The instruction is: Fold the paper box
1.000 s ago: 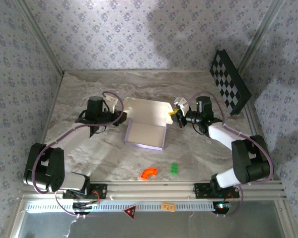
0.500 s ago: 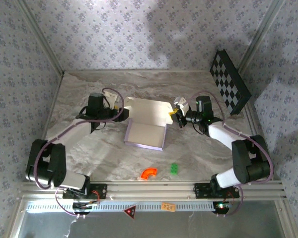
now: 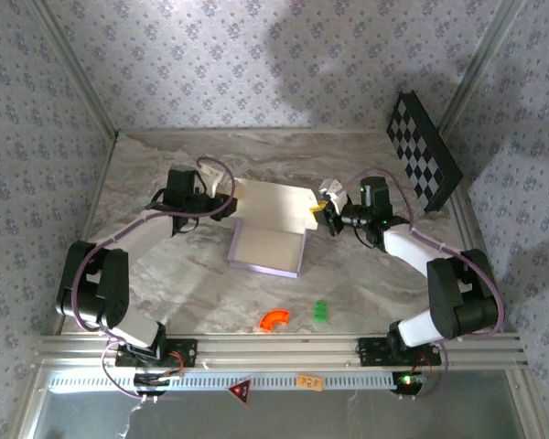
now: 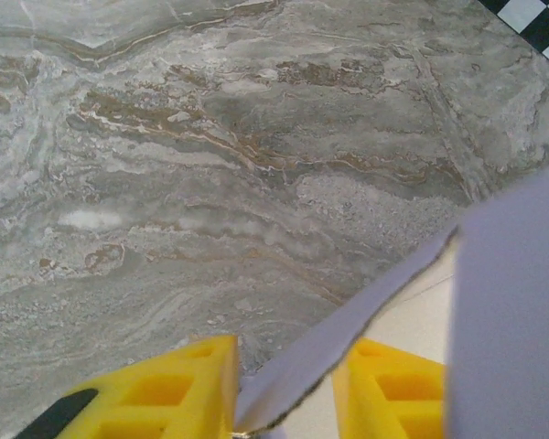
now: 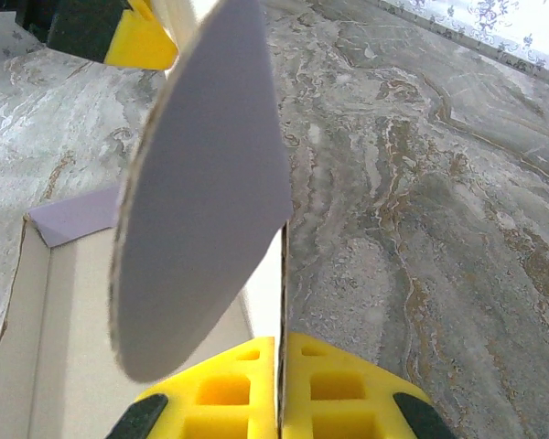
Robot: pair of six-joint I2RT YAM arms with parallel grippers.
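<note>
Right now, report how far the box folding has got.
Done: the paper box looks to have raised side walls around its base. In hand: the right pincer is shut on the card by the rounded flap, and the left pincer straddles the opposite edge, grip unclear. Left: the back panel stands upright, not yet folded down, and the flaps are untucked.

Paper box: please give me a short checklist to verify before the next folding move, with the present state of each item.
1. The right end effector is shut on a flap of the paper box: ok.
2. The left end effector has a flap edge between its fingers: ok.
3. The left end effector is firmly clamped on that edge: cannot tell.
4. The box base lies flat on the table: ok.
5. The orange piece and the green piece lie apart from the box: ok.
</note>
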